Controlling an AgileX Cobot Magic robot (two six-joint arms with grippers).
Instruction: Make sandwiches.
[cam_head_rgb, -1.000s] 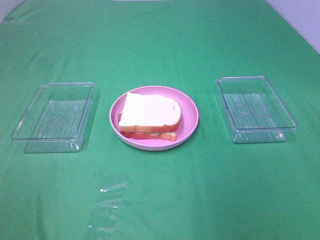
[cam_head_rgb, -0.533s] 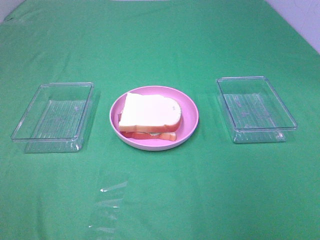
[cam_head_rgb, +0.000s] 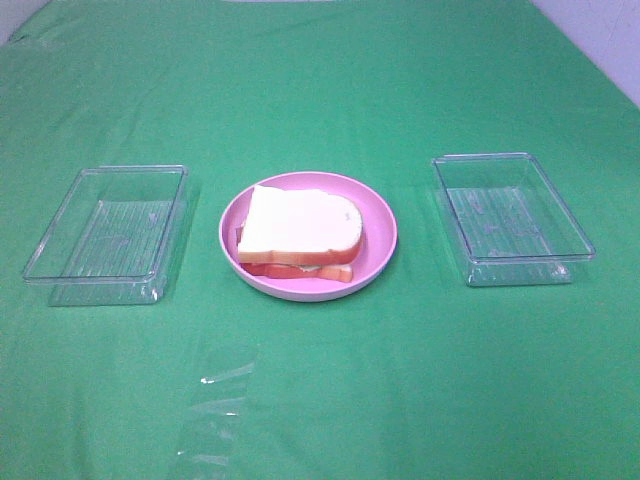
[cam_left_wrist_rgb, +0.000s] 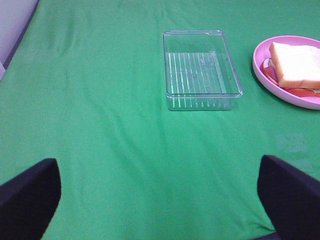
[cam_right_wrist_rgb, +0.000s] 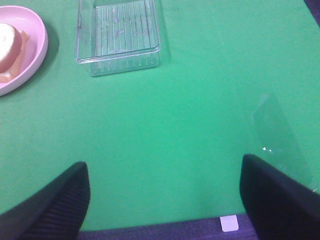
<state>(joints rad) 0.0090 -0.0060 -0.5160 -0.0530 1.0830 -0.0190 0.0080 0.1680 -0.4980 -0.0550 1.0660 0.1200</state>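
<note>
A stacked toy sandwich (cam_head_rgb: 298, 232) lies on the round pink plate (cam_head_rgb: 379, 225) in the middle of the green cloth; a white bread slice is on top, with reddish strips and a bit of pale green showing under it. The left wrist view catches the sandwich (cam_left_wrist_rgb: 296, 66) at its edge, the right wrist view only a sliver of the sandwich (cam_right_wrist_rgb: 10, 47). Neither arm shows in the high view. My left gripper (cam_left_wrist_rgb: 159, 200) stands wide open over bare cloth, nothing between its dark fingers (cam_left_wrist_rgb: 30, 197). My right gripper (cam_right_wrist_rgb: 165, 200) is open too, fingers (cam_right_wrist_rgb: 277, 195) empty.
A clear rectangular tray (cam_head_rgb: 108, 233) sits left of the plate and a second clear tray (cam_head_rgb: 512, 217) sits right of it; both look empty. Green cloth covers the table, with a shiny clear patch (cam_head_rgb: 215, 400) near the front edge.
</note>
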